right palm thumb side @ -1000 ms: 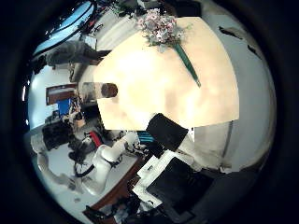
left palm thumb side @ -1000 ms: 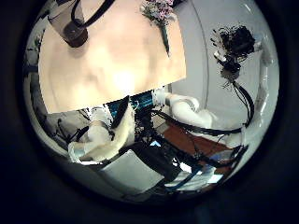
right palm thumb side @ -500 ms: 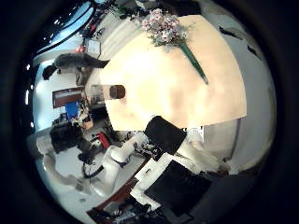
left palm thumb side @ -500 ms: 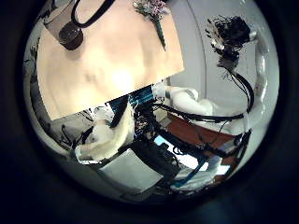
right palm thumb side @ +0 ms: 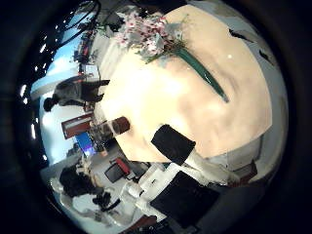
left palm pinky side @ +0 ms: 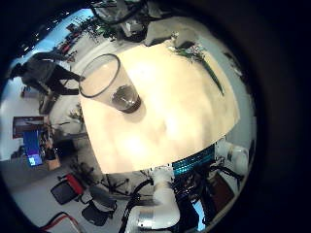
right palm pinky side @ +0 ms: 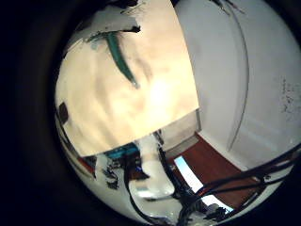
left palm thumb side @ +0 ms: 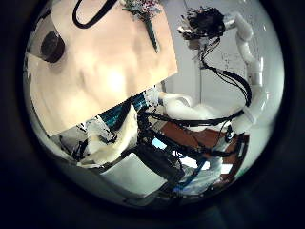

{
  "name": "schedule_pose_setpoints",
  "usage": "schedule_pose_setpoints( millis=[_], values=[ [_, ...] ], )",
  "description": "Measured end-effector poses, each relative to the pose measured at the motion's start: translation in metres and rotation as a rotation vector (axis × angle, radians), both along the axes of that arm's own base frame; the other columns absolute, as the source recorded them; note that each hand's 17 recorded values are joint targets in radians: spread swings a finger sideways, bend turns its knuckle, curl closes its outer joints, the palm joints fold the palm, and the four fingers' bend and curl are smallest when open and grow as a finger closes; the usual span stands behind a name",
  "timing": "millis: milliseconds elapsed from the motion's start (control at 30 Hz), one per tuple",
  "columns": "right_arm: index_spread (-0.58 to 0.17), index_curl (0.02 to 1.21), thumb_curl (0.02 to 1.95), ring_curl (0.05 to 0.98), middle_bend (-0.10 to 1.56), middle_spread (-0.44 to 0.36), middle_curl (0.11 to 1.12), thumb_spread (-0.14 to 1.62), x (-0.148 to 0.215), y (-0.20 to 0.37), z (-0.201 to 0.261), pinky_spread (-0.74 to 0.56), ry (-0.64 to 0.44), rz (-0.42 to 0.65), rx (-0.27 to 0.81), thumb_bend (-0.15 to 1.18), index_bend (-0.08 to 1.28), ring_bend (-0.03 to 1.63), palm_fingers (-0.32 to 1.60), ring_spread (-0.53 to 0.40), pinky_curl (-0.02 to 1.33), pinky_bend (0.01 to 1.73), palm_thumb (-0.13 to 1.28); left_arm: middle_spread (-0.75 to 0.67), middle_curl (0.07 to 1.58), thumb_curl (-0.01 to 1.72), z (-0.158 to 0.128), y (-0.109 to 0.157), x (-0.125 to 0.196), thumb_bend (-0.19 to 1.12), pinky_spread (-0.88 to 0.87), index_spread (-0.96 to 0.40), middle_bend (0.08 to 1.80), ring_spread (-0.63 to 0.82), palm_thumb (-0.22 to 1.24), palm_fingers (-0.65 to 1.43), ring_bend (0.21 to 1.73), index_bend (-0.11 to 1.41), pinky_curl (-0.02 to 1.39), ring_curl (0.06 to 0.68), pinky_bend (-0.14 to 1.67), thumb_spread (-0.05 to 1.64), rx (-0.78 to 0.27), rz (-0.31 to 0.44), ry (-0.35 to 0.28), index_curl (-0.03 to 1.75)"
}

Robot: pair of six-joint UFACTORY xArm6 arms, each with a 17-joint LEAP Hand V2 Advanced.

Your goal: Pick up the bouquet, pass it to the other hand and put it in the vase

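Note:
The bouquet (right palm thumb side: 151, 34) lies flat on the table (right palm thumb side: 185, 107), its long stem (right palm thumb side: 200, 70) pointing away from the flowers. It also shows in the left little finger side palm view (left palm pinky side: 190, 49), the left thumb side palm view (left palm thumb side: 143, 10) and, as a stem, the right little finger side palm view (right palm pinky side: 119, 55). The vase (left palm pinky side: 112, 83), a clear glass, stands upright on the table away from the bouquet. My right hand (left palm thumb side: 205, 21) hangs above the table's edge beside the bouquet, fingers relaxed, holding nothing. My left hand (left palm thumb side: 105, 143) is high over the table.
The vase also shows in the right thumb side palm view (right palm thumb side: 115, 125) and the left thumb side palm view (left palm thumb side: 52, 45). Bare tabletop (left palm pinky side: 175, 116) lies between the vase and the bouquet. Office clutter stands beyond the table's edges.
My right hand has moved closer to the bouquet, which now looms larger in its thumb side view. The left palm view has shifted. The bouquet and the vase have not moved.

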State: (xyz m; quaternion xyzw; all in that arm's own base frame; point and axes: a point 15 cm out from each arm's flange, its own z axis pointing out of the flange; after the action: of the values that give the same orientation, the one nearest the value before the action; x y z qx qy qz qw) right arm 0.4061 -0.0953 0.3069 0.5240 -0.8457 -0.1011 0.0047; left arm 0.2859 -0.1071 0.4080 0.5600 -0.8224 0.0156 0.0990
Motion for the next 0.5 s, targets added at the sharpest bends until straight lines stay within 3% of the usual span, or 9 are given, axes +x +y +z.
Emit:
schedule_pose_setpoints(
  millis=[300, 500],
  values=[
    [-0.119, 0.35, 0.36, 0.232, 0.54, 0.021, 0.42, 1.08, 0.035, -0.015, -0.11, 0.14, 0.098, -0.049, 0.015, -0.02, 0.18, 1.05, 0.36, -0.101, 0.0, 0.95, 0.43, 0.24, 0.33, 0.34, -0.002, 0.0, 0.003, -0.02, 0.53, 0.01, 0.19, 0.48, 0.41, 0.14, 0.5, 0.18, 0.15, 0.195, 0.43, 1.06, 0.003, -0.018, 0.001, 0.36],
    [-0.113, 0.36, 0.36, 0.24, 0.56, 0.008, 0.44, 1.08, 0.034, -0.018, -0.131, 0.15, 0.129, -0.059, 0.02, -0.02, 0.18, 1.06, 0.35, -0.114, -0.01, 0.92, 0.43, 0.24, 0.33, 0.35, -0.001, 0.003, 0.006, -0.02, 0.53, 0.01, 0.19, 0.48, 0.41, 0.14, 0.5, 0.18, 0.15, 0.196, 0.43, 1.06, 0.008, -0.035, -0.007, 0.36]
  ],
)
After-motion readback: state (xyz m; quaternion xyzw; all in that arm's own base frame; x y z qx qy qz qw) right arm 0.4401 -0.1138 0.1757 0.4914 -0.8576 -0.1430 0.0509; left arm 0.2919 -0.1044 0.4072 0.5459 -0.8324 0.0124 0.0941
